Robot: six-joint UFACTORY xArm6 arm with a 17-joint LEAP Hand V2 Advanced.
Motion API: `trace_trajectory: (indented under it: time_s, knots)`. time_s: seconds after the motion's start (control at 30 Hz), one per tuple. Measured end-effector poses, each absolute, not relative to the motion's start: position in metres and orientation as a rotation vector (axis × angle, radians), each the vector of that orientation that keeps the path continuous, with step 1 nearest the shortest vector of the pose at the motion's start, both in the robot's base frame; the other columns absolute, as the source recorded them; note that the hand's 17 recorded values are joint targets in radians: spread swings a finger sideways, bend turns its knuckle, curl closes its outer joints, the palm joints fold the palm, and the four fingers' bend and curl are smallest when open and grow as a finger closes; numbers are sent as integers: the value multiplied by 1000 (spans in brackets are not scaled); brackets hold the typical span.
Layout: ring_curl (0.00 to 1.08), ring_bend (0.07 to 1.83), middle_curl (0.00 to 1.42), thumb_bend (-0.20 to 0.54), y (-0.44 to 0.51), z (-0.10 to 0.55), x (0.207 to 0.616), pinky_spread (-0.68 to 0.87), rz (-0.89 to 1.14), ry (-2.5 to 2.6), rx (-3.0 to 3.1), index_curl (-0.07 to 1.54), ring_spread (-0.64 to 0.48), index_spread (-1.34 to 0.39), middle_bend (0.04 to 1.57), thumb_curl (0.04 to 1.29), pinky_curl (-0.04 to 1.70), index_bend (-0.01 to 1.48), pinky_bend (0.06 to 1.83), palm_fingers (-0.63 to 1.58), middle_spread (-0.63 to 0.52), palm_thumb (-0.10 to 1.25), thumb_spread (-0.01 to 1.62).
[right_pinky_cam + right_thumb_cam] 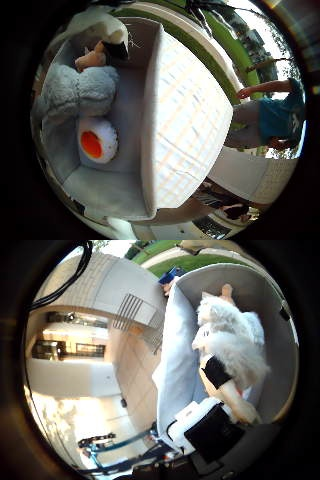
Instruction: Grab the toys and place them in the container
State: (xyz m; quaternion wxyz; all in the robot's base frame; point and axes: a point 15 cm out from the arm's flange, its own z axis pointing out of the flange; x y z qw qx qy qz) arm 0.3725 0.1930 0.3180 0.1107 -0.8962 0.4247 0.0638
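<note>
A grey fabric container (pixel 185 125) fills both palm views, and I look down into it from just above. A fluffy pale grey plush toy (pixel 80 92) lies inside against one wall. A tan finger of my hand with a black band (pixel 227 385) reaches in at it. Beside the plush, on the container's floor, sits a round white toy with an orange centre (pixel 97 141). White and black parts of my hand (pixel 210 430) show at the edge of the thumb side view, close to the plush. I cannot tell if the hand holds anything.
The container stands on a pale surface with a green lawn (pixel 225 45) beyond it. A person in a teal shirt (pixel 280 117) stands off to one side, away from the container. A building with steps (pixel 125 310) lies on the other side.
</note>
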Motion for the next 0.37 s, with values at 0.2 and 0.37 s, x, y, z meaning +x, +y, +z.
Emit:
trace_trajectory:
  time_s: [0.2,0.37]
  knots:
    - [318,438,307,-28,174,341,367,510,162,1255,-2611,203,319,-423,133,455,480,234,739,-29,124,741,1108]
    - [315,428,290,-27,147,353,348,503,219,1322,-2610,236,314,-415,148,450,444,222,701,-6,119,745,1105]
